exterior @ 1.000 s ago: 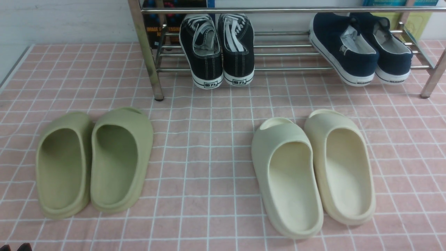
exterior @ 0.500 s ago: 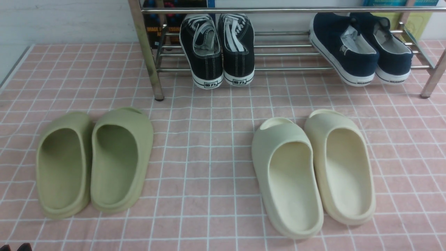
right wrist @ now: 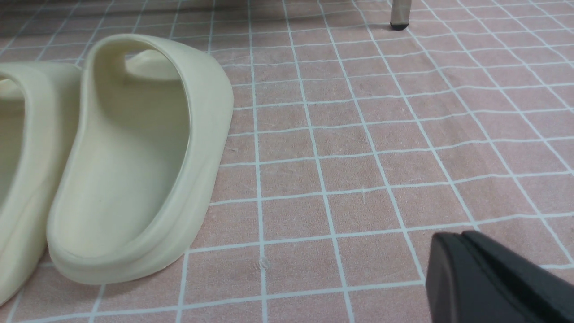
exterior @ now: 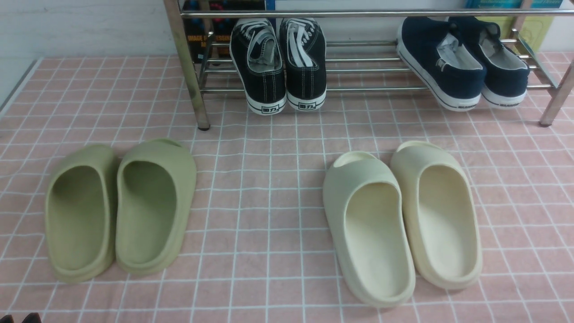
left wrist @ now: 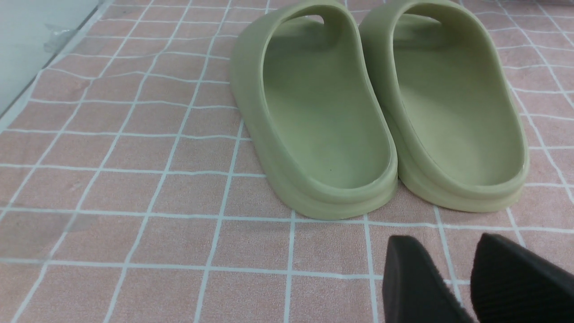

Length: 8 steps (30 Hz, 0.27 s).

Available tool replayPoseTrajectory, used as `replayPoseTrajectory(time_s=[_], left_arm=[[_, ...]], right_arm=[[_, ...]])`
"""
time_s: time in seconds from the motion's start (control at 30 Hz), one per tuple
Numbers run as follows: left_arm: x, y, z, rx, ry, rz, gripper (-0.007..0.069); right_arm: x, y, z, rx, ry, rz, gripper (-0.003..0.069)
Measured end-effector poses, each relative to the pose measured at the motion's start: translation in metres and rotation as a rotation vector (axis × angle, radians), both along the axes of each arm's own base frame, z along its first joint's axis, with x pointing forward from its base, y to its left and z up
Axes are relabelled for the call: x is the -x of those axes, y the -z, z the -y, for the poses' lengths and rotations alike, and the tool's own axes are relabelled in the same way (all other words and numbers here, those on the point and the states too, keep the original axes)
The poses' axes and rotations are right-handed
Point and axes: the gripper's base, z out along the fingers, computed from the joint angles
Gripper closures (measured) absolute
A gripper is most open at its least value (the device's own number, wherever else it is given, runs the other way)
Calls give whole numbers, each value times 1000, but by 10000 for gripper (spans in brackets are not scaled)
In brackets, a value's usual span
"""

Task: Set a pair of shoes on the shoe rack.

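The two navy slip-on shoes (exterior: pixel 466 78) (exterior: pixel 509 76) sit side by side on the lower rails at the right end of the chrome shoe rack (exterior: pixel 381 88), heels toward me and overhanging the front rail. The left one leans tilted. My left gripper (left wrist: pixel 446 244) is open and empty, low over the pink tiled mat just in front of the green slides. Its tips barely show at the front view's bottom left corner (exterior: pixel 20 319). My right gripper (right wrist: pixel 453 240) is shut and empty, low over the mat beside the cream slides. It is out of the front view.
Black lace-up sneakers (exterior: pixel 278 63) sit on the rack's left part. Green foam slides (exterior: pixel 119 208) lie front left and cream foam slides (exterior: pixel 401 220) front right on the mat. A rack foot (right wrist: pixel 398 18) shows ahead of the right gripper. A wall edge runs along the left.
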Motion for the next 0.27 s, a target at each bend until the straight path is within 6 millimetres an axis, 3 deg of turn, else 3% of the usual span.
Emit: replayPoseTrajectory(time_s=[0.27], left_arm=[[0, 0, 0, 0, 0, 0, 385]], right_arm=[[0, 0, 0, 0, 0, 0, 641]])
